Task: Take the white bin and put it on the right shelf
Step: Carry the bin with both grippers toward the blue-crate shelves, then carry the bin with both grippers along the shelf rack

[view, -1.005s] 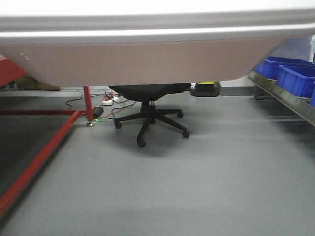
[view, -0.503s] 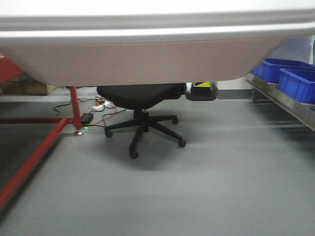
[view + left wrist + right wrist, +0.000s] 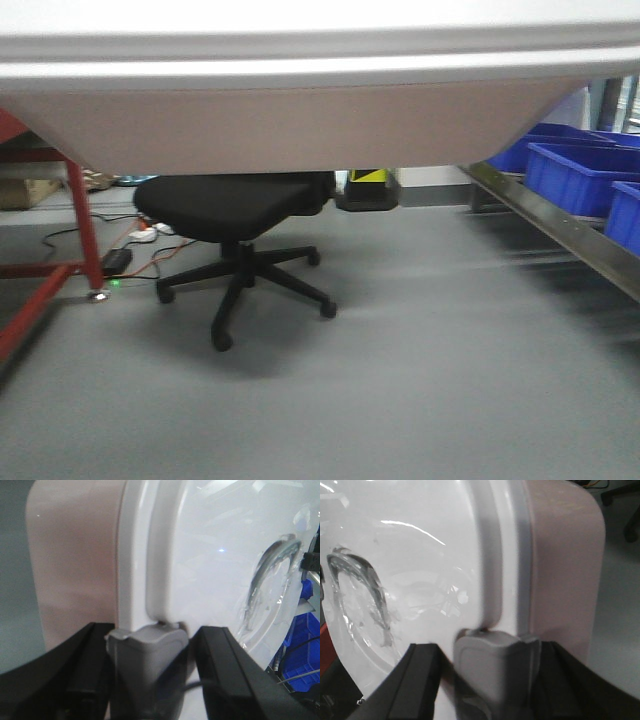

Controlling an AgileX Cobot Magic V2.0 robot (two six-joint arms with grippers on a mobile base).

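Transport, I judge, is the step in hand: the white bin (image 3: 300,120) hangs clear of the floor across the top of my front view, carried between both arms. My left gripper (image 3: 152,645) is clamped around the grey clasp (image 3: 145,665) at one end of the lid rim, and my right gripper (image 3: 487,657) pinches the matching clasp at the other end. The right shelf (image 3: 560,225) runs along the right edge, with blue crates (image 3: 575,175) on it. I'd hold both wrists level and move them together so neither clasp twists free, pass wide of the office chair (image 3: 235,205), and pick a spot beside the crates before lowering.
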